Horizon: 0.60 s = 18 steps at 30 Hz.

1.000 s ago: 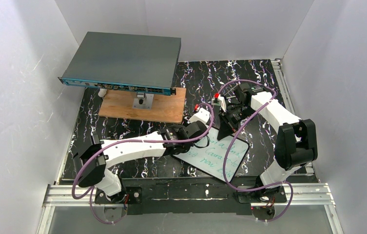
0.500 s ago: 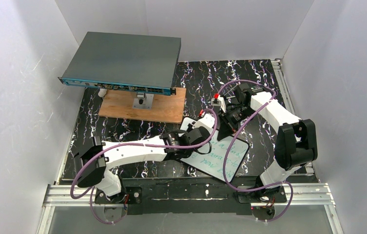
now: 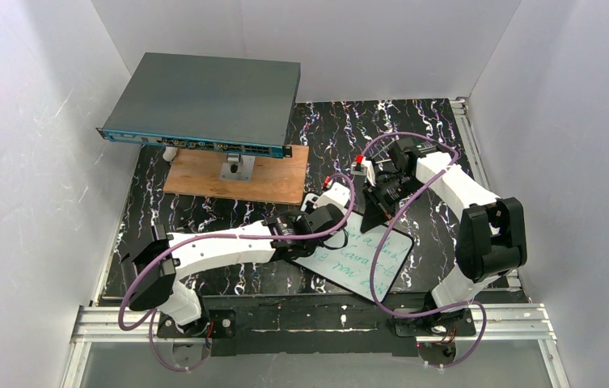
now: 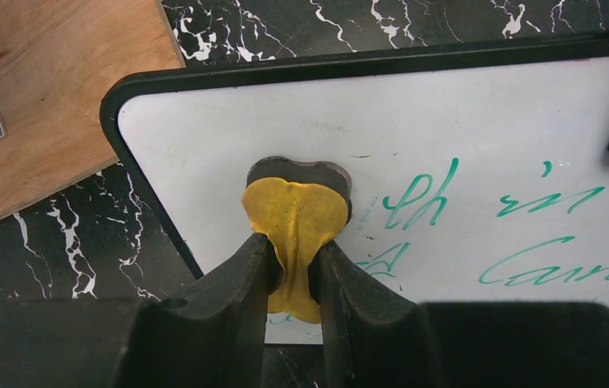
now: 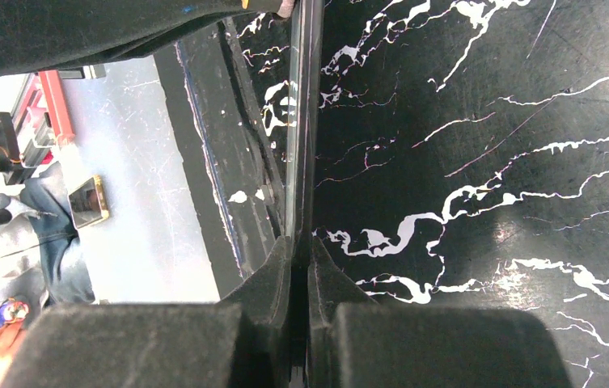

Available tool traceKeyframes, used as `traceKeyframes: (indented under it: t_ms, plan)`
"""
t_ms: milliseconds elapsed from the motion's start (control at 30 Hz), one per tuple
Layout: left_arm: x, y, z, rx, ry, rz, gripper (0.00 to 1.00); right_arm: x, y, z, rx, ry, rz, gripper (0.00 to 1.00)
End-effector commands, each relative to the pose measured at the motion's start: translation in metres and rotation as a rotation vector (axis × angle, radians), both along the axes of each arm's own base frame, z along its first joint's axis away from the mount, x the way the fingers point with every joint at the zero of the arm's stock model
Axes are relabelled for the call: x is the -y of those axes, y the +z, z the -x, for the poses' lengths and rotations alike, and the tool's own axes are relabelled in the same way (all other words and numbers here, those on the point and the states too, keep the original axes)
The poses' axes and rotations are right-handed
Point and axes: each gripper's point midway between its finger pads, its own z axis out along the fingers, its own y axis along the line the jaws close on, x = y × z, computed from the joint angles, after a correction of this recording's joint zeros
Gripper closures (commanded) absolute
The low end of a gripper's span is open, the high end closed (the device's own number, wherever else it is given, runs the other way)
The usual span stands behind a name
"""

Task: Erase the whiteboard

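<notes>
The whiteboard (image 3: 363, 260) lies flat on the black marbled table, with green handwriting (image 4: 527, 202) across its right and lower parts. My left gripper (image 4: 293, 242) is shut on a yellow eraser pad (image 4: 297, 202), whose dark underside presses on the board near its upper left corner. In the top view the left gripper (image 3: 323, 220) sits over the board's far left end. My right gripper (image 5: 301, 242) is shut on the thin edge of the whiteboard (image 5: 304, 121) at its far side, and the right gripper (image 3: 371, 217) shows there from above.
A large grey flat box (image 3: 204, 101) with a blue front edge stands at the back left over a brown wooden plank (image 3: 236, 176). The plank (image 4: 50, 105) lies just left of the board. White walls close in both sides.
My left gripper slid the eraser pad toward the near right across the board, then came back to about where it started. The right gripper has not moved.
</notes>
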Motion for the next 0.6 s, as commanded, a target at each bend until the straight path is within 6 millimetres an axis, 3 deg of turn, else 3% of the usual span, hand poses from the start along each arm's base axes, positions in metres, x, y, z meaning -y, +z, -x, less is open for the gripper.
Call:
traceKeyframes:
  t_ms: [0, 333, 567]
  plan:
    - [-0.013, 0.012, -0.007, 0.01, 0.052, 0.011, 1.0, -0.008, 0.007, -0.002, 0.074, 0.049, -0.077, 0.99]
    - [0.008, 0.02, 0.003, 0.012, -0.03, 0.069, 1.0, -0.008, 0.007, -0.003, 0.075, 0.049, -0.077, 0.99]
    - [-0.016, 0.037, -0.037, 0.059, 0.048, 0.09, 1.0, -0.008, 0.007, -0.003, 0.076, 0.049, -0.077, 0.99]
